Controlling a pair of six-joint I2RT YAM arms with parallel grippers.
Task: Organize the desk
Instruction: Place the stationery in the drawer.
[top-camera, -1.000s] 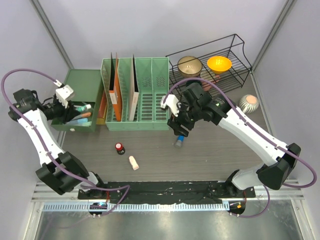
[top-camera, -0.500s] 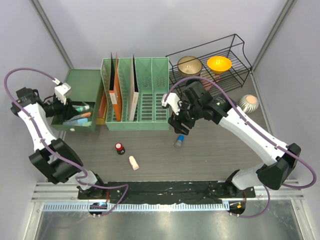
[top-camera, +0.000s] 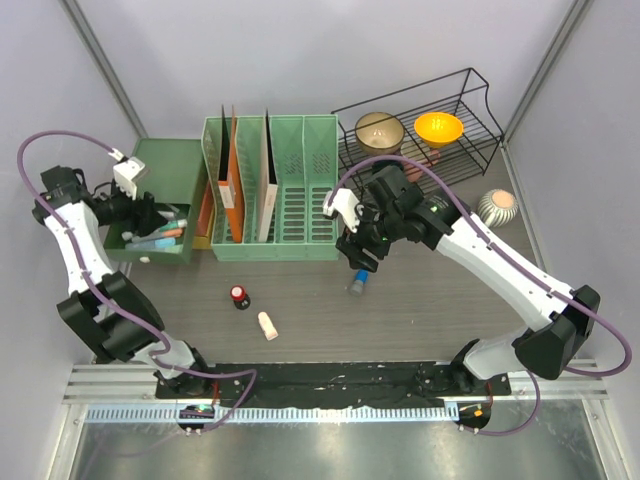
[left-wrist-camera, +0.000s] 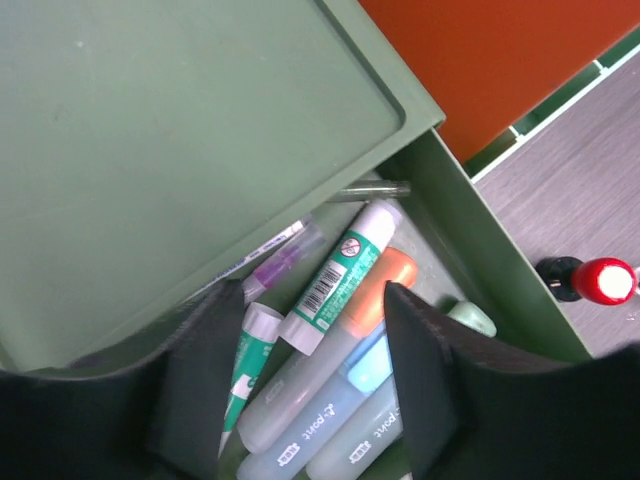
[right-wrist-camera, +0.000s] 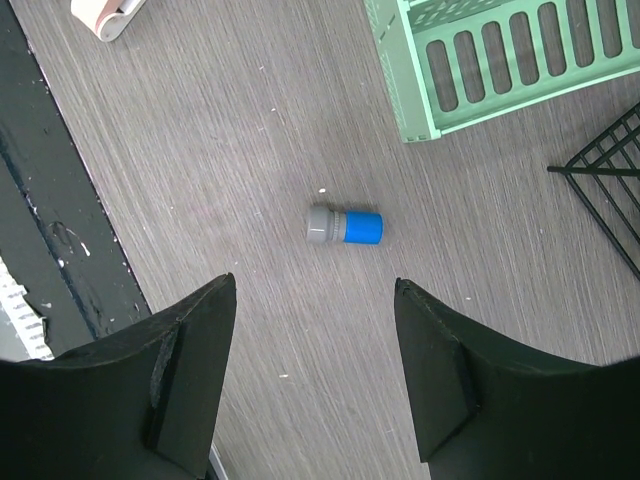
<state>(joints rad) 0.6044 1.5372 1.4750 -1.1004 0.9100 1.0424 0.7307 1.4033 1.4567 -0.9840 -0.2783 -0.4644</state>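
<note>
One right gripper (right-wrist-camera: 314, 285), jaws apart, desk (right-wrist-camera: 200, 150) well below it

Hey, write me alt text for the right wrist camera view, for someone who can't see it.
A small blue-and-grey cylinder lies on its side on the dark wood-grain desk, ahead of the right gripper, whose two black fingers stand open and apart from it. A corner of the green slotted file rack shows at upper right.

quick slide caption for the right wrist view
Open right gripper hovers over a small blue-and-grey tube lying on the desk, near a corner of the green rack.
</note>
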